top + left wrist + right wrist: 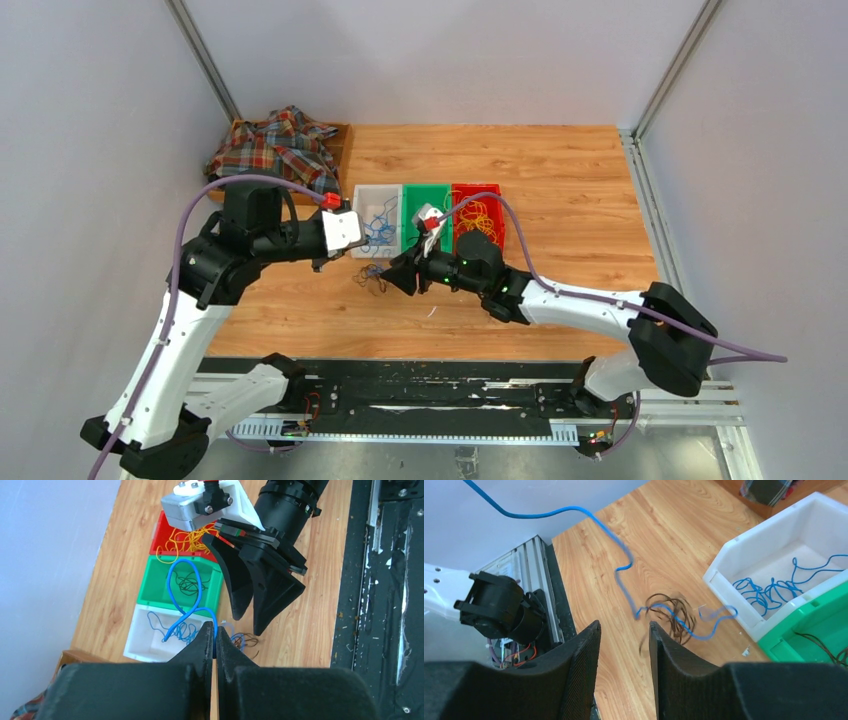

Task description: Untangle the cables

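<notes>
My left claw (215, 641): pinched tight on a blue cable (610, 532), which runs down to the tangle.
My right claw (624, 627): fingers apart, gripping nothing, above the tangle.
Tangle (671, 612): dark and blue loops on the tabletop (560, 170), just beside the white bin (724, 565).
Other bins: dark loops in the green bin (804, 625), yellow loops (187, 540) in the red bin (162, 530).

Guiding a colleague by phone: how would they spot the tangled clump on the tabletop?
On the wooden table, find the white bin at the left end of the bin row. The clump lies on bare wood just nearside of it. Unlike the binned cables, it mixes dark and blue loops.
</notes>
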